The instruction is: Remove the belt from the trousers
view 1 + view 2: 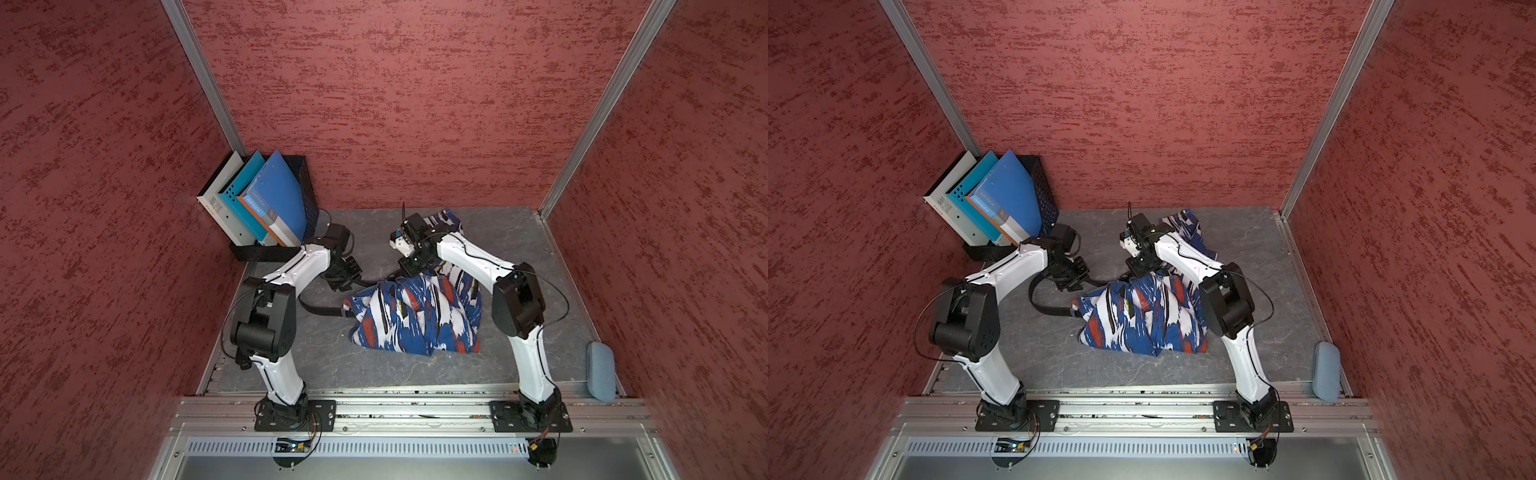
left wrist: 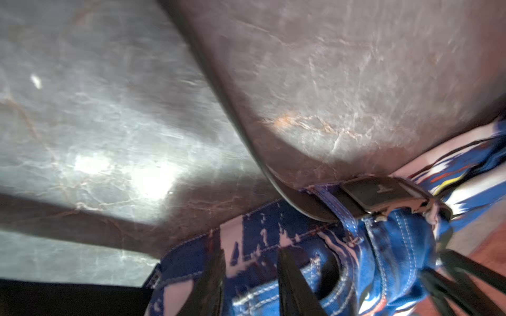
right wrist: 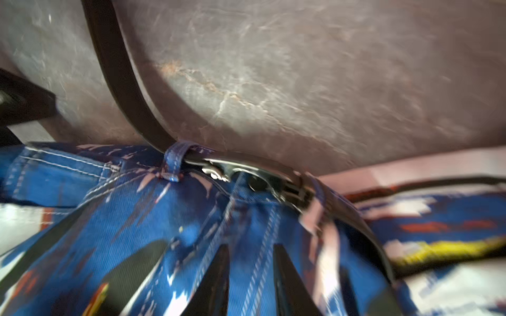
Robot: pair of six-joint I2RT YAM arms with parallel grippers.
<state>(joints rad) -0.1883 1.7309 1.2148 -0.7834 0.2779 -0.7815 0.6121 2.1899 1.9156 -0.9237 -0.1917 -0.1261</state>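
Left gripper [image 2: 250, 254]: jaws part-spread, waistband cloth in the gap; you cannot tell whether they bite it. Right gripper [image 3: 250, 247]: likewise parted, astride the fly stitching, grip unclear. Just beyond both, the belt [image 3: 121, 90] is still threaded through a blue loop [image 3: 175, 161] beside the buckle [image 2: 383, 191]. Its free strap curves out over the tabletop [image 1: 374, 374] left of the trousers [image 1: 415, 320], which lie bunched mid-tabletop between the arms. Risks, by my reading: pull the strap with the heap unpinned and the bundle likely slides along; draw it the wrong way and the buckle probably jams at the loop; close here and you may nip cloth, not strap. Left arm: elbow raised, forearm reaching far-right, wrist tipped down at the heap's left edge. Right arm: elbow high on the right, forearm crossing far-left over the trousers, wrist bent down at their far edge.
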